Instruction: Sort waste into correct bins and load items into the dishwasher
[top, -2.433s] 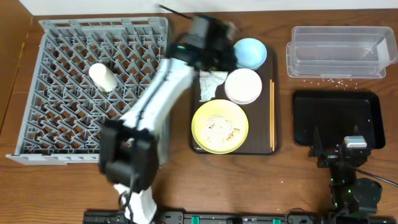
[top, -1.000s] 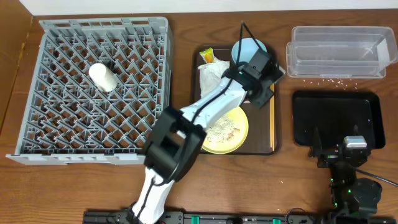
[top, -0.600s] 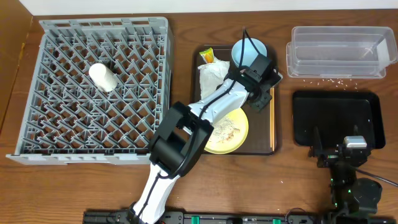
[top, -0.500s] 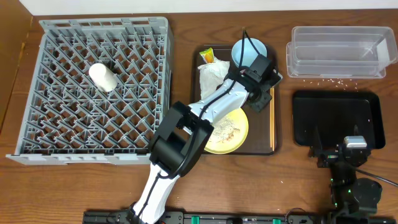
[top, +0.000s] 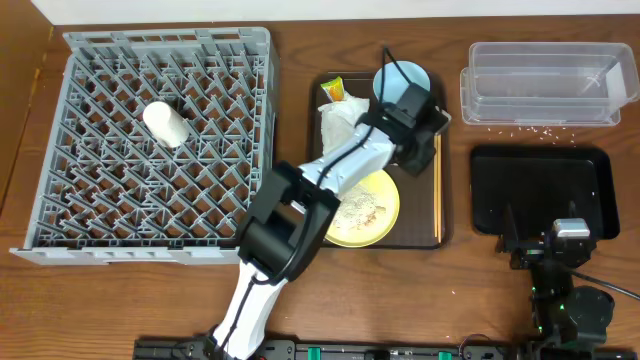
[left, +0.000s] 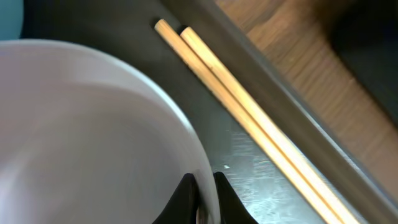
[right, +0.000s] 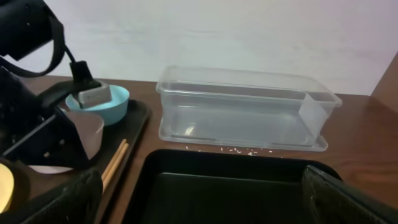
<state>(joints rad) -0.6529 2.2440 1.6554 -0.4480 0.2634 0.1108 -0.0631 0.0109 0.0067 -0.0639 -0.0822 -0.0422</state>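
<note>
Left gripper (left: 202, 198) clenched on rim of smooth round white bowl (left: 81, 137).
Bowl sat on dark brown serving tray (left: 261, 180), thin wooden chopsticks (left: 249, 118) at its 3 o'clock; right gripper (top: 555, 232) released.

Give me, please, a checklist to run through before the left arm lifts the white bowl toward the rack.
1. Left pincer shut on the white bowl rim: ok.
2. Bowl empty: ok for the part the wrist view shows.
3. Chopsticks clear of the bowl: ok, they lie beside it, apart.
4. Free space in the dish rack: ok, only the small white cup lies in it.
5. Right pincer out of the path: ok, open over the black tray.
6. Grip firm enough to carry the bowl: cannot tell; only the fingertips pinch the rim.
</note>
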